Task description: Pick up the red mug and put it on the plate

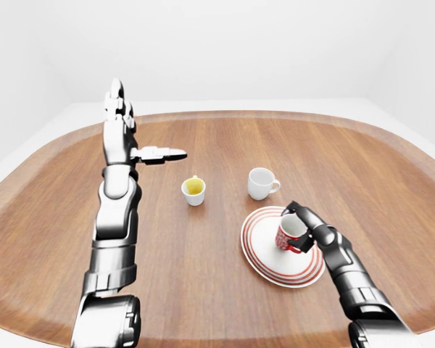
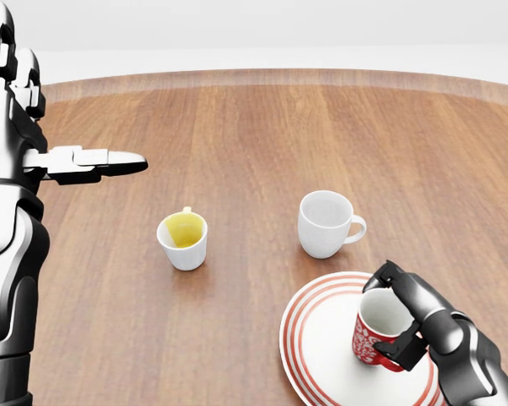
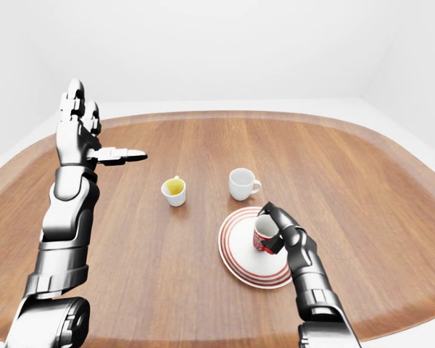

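The red mug (image 2: 374, 337), white inside, is tilted a little over the right part of the red-striped white plate (image 2: 309, 342) at the bottom right of the head view. My right hand (image 2: 390, 317) is shut on it, with fingers over the rim and the thumb at the handle side. I cannot tell whether the mug's base touches the plate. My left hand (image 1: 134, 138) is raised at the upper left, open and empty, fingers up and thumb pointing right.
A white mug (image 2: 326, 224) stands just above the plate, handle to the right. A small white cup with a yellow inside (image 2: 184, 239) sits to its left. The round wooden table (image 1: 203, 290) has a raised rim, with white floor beyond it.
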Controlling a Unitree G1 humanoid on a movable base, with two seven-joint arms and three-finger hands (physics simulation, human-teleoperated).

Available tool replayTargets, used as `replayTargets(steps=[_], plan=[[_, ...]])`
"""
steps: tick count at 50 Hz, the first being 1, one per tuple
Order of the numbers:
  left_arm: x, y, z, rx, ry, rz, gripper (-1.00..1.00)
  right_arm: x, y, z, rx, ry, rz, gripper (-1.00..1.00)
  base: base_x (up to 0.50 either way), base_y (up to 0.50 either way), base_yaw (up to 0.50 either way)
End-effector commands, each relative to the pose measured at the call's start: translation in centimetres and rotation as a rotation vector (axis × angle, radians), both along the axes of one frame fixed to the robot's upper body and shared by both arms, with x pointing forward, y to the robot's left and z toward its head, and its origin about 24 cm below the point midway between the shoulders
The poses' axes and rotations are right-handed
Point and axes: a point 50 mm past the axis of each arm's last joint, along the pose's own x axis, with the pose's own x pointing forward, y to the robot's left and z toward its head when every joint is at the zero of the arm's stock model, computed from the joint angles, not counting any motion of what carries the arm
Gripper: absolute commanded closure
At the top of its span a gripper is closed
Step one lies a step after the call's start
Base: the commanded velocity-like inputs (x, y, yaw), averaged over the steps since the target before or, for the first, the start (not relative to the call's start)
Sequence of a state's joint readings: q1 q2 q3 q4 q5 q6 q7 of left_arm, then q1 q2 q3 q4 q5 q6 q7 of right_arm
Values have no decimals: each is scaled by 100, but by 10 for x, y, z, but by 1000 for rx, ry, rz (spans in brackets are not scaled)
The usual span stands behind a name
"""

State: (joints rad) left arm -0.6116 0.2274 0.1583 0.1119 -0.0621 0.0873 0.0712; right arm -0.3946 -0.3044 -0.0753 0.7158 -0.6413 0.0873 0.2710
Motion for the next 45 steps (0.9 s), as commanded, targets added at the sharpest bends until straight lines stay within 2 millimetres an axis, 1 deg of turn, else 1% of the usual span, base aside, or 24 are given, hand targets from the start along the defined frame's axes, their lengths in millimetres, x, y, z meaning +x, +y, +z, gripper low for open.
replayTargets(steps=[1,9,10,11,12,13,38,41,45], plan=[[-1,-1,2,1,-11,-2,-100,2,2,0,-19,-4,4,100,0,0,0],[-2,0,3,0,-16,-2,-100,1,1,0,-17,-6,2,100,0,0,0],[-2,0,3,1,-15,-2,-100,1,1,0,-17,-6,1,94,0,0,0],[-2,0,3,0,-15,-2,-100,1,0,0,-18,-5,-2,-37,0,0,0],[-2,0,3,0,-15,-2,-100,0,0,0,-18,-5,-2,-75,0,0,0],[-2,0,3,0,-15,-2,-100,0,0,0,-19,-4,-3,-100,0,0,0],[-3,1,2,-2,-16,0,-100,-1,-1,-5,-16,15,-12,-100,0,0,0],[-3,1,3,-1,-20,0,-100,0,0,-1,-17,3,-2,-100,0,0,0],[-4,1,9,1,-41,-1,-100,3,2,12,-17,-40,31,-100,0,0,0]])
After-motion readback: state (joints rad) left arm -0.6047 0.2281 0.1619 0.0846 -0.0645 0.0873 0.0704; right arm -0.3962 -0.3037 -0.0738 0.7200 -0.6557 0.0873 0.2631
